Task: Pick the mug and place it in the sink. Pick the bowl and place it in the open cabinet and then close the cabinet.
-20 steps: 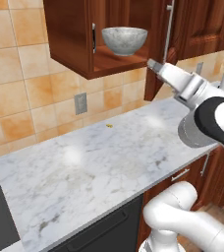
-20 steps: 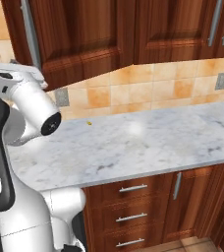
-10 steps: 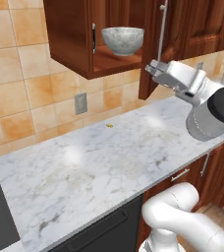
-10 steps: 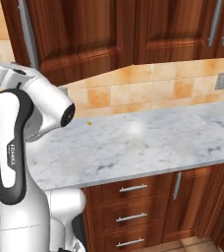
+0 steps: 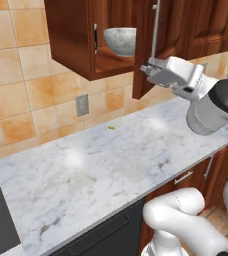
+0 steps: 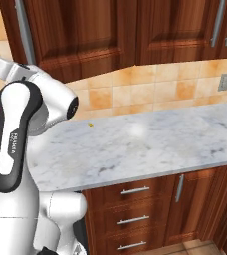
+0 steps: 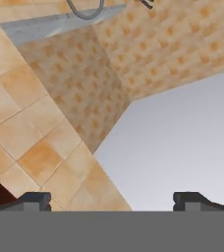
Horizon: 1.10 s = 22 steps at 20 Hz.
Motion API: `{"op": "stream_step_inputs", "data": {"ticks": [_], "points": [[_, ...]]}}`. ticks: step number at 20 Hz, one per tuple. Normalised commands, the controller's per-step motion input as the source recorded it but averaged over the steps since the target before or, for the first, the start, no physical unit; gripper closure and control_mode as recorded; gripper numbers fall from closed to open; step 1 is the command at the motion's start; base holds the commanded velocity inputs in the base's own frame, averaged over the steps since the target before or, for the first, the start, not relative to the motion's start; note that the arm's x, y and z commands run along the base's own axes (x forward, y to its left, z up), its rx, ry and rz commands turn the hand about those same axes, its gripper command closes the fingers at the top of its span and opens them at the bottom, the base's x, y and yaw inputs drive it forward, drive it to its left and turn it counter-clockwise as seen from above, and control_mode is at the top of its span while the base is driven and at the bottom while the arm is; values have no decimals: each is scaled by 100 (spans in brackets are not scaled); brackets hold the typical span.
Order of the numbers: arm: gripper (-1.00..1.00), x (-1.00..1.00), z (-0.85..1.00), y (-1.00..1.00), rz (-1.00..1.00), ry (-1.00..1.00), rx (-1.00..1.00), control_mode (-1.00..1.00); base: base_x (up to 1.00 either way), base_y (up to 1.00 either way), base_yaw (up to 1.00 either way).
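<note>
Swung leftward, gripper (image 5: 147, 68) now partly hides cabinet door (image 5: 158, 45).

Marble countertop (image 5: 111, 165) spans the base units. Wall outlet (image 5: 82, 105) sits on the tiled backsplash (image 5: 16, 90). Drawer fronts (image 6: 130, 204) below.

The cabinet (image 5: 81, 40) door (image 5: 145, 60) is hanging open and sticking out over the marble worktop (image 5: 101, 175), right beside the pincer (image 5: 148, 70). The bowl (image 5: 120, 40) is taking up most of the shelf; the worktop below is giving loads of room.
</note>
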Motion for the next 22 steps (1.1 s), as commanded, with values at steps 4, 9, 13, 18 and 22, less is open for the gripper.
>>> {"op": "stream_step_inputs", "data": {"ticks": [4,9,13,18,22], "points": [[-100,100,-65,0,10,0,0,-100,0,0,0],[-100,100,-57,30,2,-9,-4,-100,0,0,0],[-100,100,-30,62,-12,-25,-16,-100,0,0,0],[-100,100,-28,62,-19,-28,-15,-100,0,0,0],[-100,100,-51,14,-18,-23,-3,-100,0,0,0]]}}
